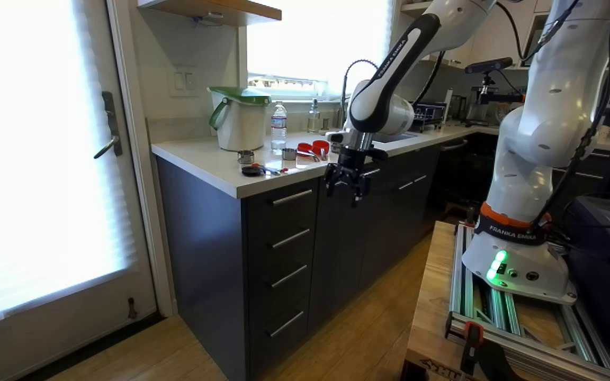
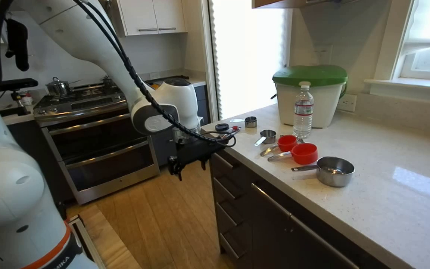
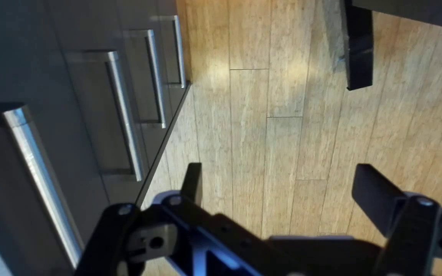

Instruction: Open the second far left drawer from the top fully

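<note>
The second drawer from the top in the stack at the counter's end has a flat dark front with a silver bar handle [image 1: 290, 238]. It is closed; its handle also shows in an exterior view [image 2: 225, 188] and in the wrist view [image 3: 124, 119]. The drawer's inside is hidden. My gripper [image 1: 346, 193] is open and empty, with its fingers pointing down. It hangs in the air in front of the cabinets, near counter height, apart from the handles. In the wrist view the spread fingers [image 3: 280, 180] have only wood floor between them, and the handles lie to their left.
The top drawer's handle [image 3: 44, 180] is nearest in the wrist view. Two more handles [image 1: 288, 276] [image 1: 286, 324] are below the second. The white counter [image 2: 398, 201] overhangs the drawers and bears measuring cups [image 2: 304, 153], a bottle [image 2: 303, 112] and a green-lidded bin [image 2: 310, 76].
</note>
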